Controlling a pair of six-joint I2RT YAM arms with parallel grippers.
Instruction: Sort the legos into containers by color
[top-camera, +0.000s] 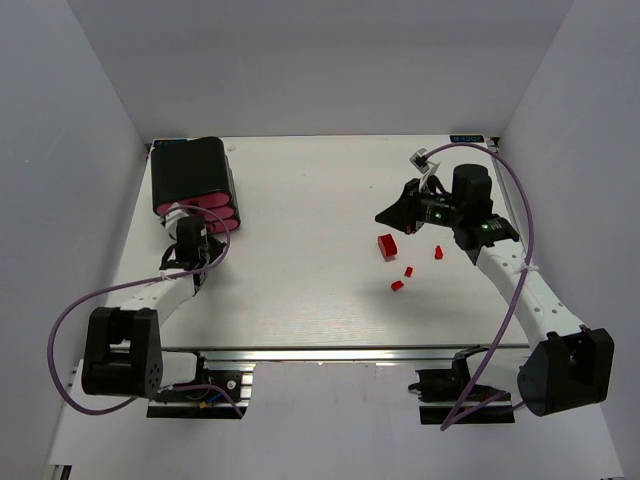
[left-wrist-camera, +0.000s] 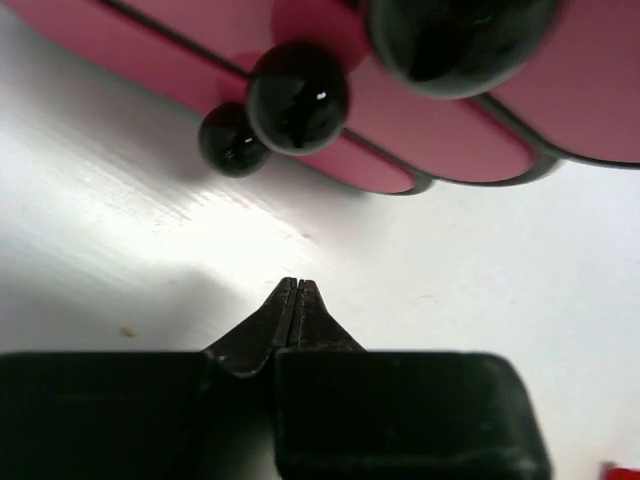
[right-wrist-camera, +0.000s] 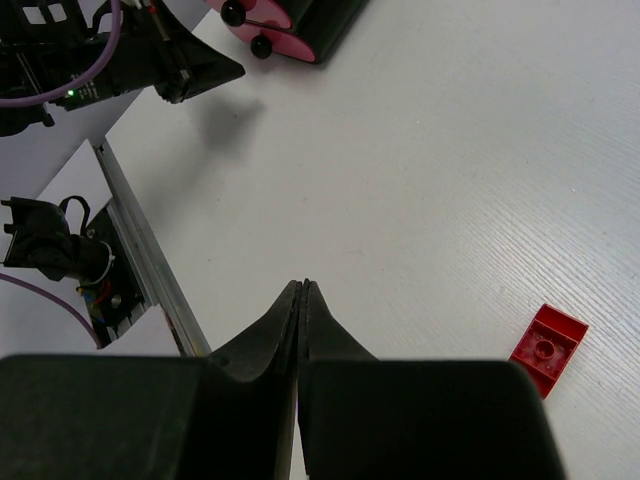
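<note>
The containers are three stacked pink drawers (top-camera: 208, 210) in a black housing (top-camera: 188, 172) at the back left. In the left wrist view their fronts (left-wrist-camera: 400, 110) and three black knobs (left-wrist-camera: 297, 97) fill the top. My left gripper (top-camera: 195, 224) is shut and empty (left-wrist-camera: 298, 284), just in front of the knobs and apart from them. Red legos lie right of centre: a bigger one (top-camera: 386, 245) and three tiny ones (top-camera: 408, 271). My right gripper (top-camera: 381, 216) is shut and empty (right-wrist-camera: 303, 286), above the table behind the bigger red brick (right-wrist-camera: 547, 348). No green or lime bricks show.
The aluminium rail (top-camera: 340, 355) runs along the table's near edge. White walls close in the left, right and back sides. The right wrist view shows the left arm (right-wrist-camera: 150, 65) and the drawers (right-wrist-camera: 275, 20) at its far top.
</note>
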